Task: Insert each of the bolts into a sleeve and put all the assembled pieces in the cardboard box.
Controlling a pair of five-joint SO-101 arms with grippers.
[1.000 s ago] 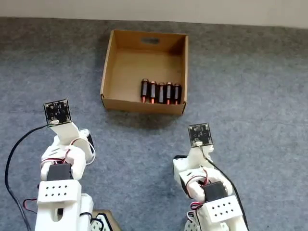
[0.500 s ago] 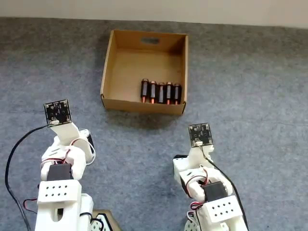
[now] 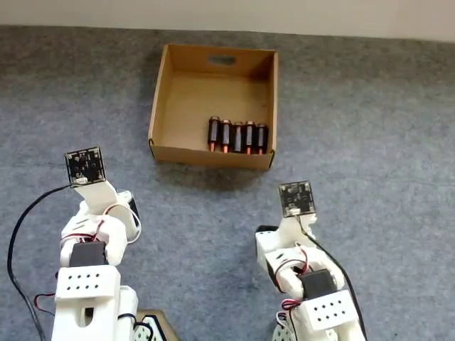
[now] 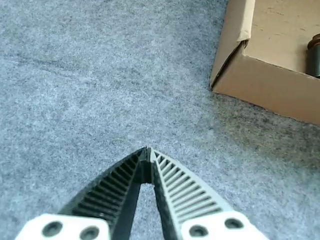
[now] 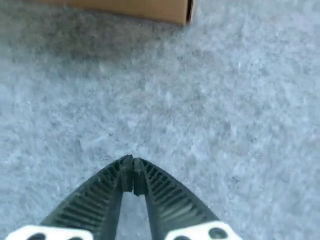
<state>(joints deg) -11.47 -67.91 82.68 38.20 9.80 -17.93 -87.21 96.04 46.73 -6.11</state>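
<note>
Five bolt-filled black sleeves (image 3: 238,136) lined up inside brown cardboard box (image 3: 160,99). My left jaws and right jaws closed, empty, over grey felt tabletop (image 3: 370,128). Task looks finished.

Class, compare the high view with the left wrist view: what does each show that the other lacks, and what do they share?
High view's own: the whole cardboard box, five assembled pieces in a row along its near wall, the left arm and right arm. Left wrist view's own: the left gripper, shut, over the carpet. Shared: the box's near-left corner, one end piece, grey carpet.
</note>
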